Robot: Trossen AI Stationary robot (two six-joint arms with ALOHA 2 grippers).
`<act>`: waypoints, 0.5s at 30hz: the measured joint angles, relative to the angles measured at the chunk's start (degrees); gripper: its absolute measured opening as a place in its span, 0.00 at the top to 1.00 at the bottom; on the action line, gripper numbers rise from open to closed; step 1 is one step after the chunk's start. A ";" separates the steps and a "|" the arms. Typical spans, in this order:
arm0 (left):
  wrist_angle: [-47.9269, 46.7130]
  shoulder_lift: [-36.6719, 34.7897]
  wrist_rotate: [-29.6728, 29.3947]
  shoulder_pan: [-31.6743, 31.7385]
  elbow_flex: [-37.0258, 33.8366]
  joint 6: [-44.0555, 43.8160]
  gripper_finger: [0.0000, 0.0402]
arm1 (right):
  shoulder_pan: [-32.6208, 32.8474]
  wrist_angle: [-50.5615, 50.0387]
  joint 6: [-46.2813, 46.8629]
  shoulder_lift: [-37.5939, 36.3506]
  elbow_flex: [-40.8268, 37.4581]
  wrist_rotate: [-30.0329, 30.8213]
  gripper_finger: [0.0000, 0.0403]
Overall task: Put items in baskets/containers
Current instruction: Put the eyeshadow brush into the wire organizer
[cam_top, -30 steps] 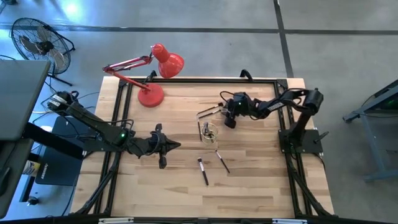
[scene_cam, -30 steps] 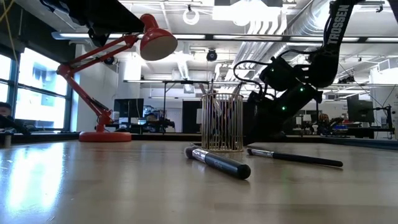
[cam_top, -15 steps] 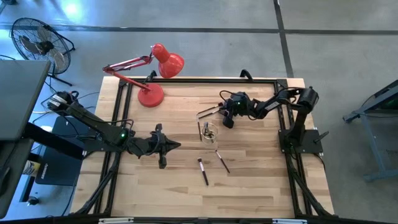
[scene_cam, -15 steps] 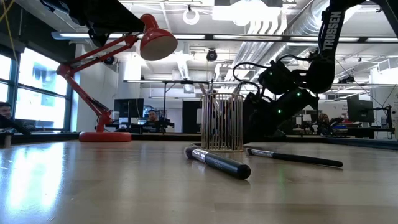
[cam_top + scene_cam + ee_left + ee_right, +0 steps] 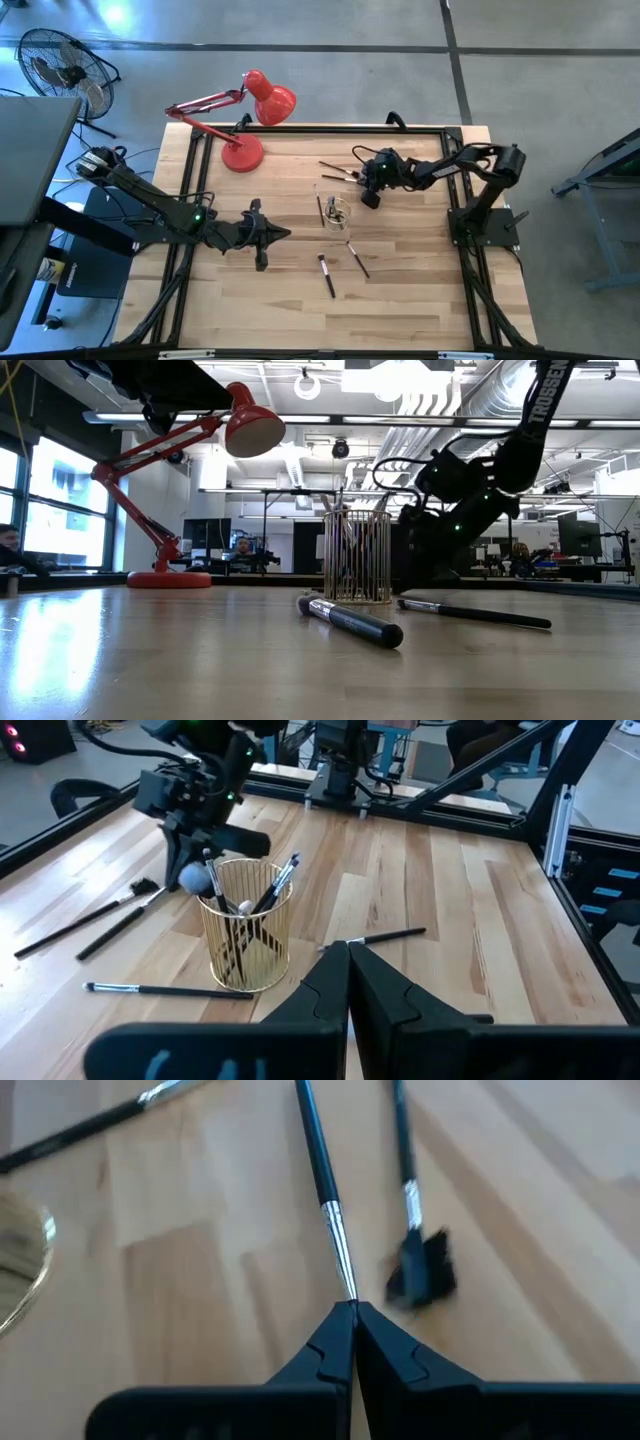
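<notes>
A gold wire basket [image 5: 338,212] stands mid-table with several brushes upright in it [image 5: 245,925]. Loose brushes lie beside it [image 5: 320,208] and nearer the front edge [image 5: 326,275] [image 5: 357,258]. Two more lie at the far side: one [image 5: 325,1170] with my right gripper [image 5: 350,1312] shut on its end, and one with black bristles [image 5: 420,1275] next to it. My left gripper [image 5: 348,955] waits shut, left of the basket, holding nothing. My right gripper pinches the tip of the brush beyond its pale ferrule [image 5: 345,1285] between its two fingertips. The fingers slant down from the table's right side and lie in line with the brush. Its dark handle [image 5: 310,1130] runs straight away from the fingers, low over the wood.
A red desk lamp [image 5: 245,110] stands at the far left corner. A black frame rail [image 5: 320,128] edges the table. Another brush [image 5: 100,1120] lies just left of the basket. Bare wood spreads along the near edge.
My right gripper has shut on the end of the far brush while staying close to the same place. The brush's free end has swung toward the table's far edge. My left arm has kept still.
</notes>
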 joint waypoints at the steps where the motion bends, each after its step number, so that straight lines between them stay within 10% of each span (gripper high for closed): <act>1: 0.00 0.00 0.00 0.00 0.00 0.01 1.00 | 0.72 -1.31 0.30 -1.08 -0.04 0.37 0.99; 15: 0.92 0.00 1.87 0.02 0.00 -0.09 1.00 | 15.27 -27.84 9.50 -31.33 -0.51 15.84 1.00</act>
